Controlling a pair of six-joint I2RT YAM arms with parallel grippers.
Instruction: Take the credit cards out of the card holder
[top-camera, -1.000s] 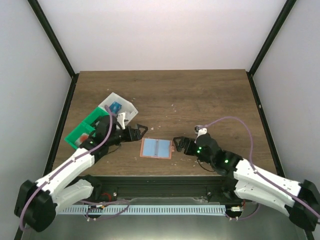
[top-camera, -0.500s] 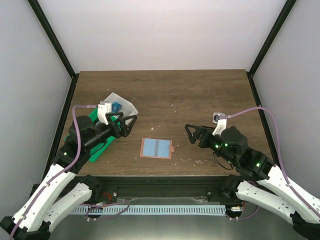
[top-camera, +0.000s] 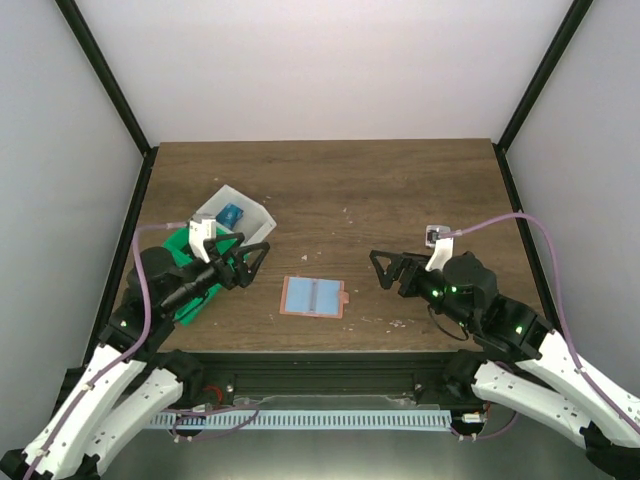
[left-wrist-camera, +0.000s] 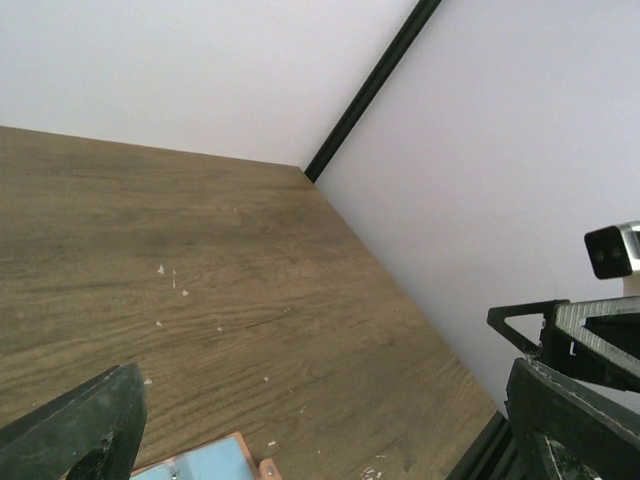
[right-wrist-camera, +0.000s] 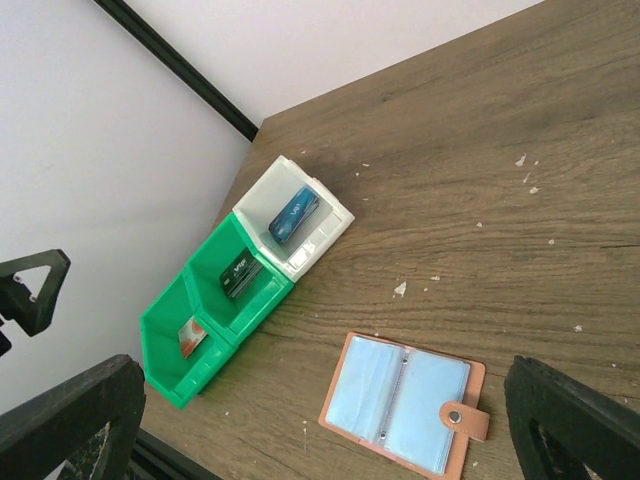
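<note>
The card holder (top-camera: 313, 297) lies open and flat on the table, with light blue pockets, salmon edging and a snap tab (right-wrist-camera: 463, 417). Only its corner (left-wrist-camera: 205, 465) shows in the left wrist view. A blue credit card (right-wrist-camera: 293, 215) lies in the white tray (right-wrist-camera: 322, 238). A dark card (right-wrist-camera: 240, 273) and a red-and-white card (right-wrist-camera: 192, 335) lie in separate compartments of the green tray (right-wrist-camera: 168, 372). My left gripper (top-camera: 254, 264) hangs open to the left of the holder, apart from it. My right gripper (top-camera: 380, 270) hangs open to its right. Both hold nothing.
The white tray (top-camera: 236, 216) and green tray (top-camera: 183, 302) sit at the left; my left arm covers part of the green one. Black frame posts (top-camera: 525, 95) rise at the table's back corners. White crumbs (right-wrist-camera: 400, 289) dot the wood.
Both grippers have drawn back from the card holder: the left one to the left over the green tray, the right one to the right and upward. The holder has not moved.
</note>
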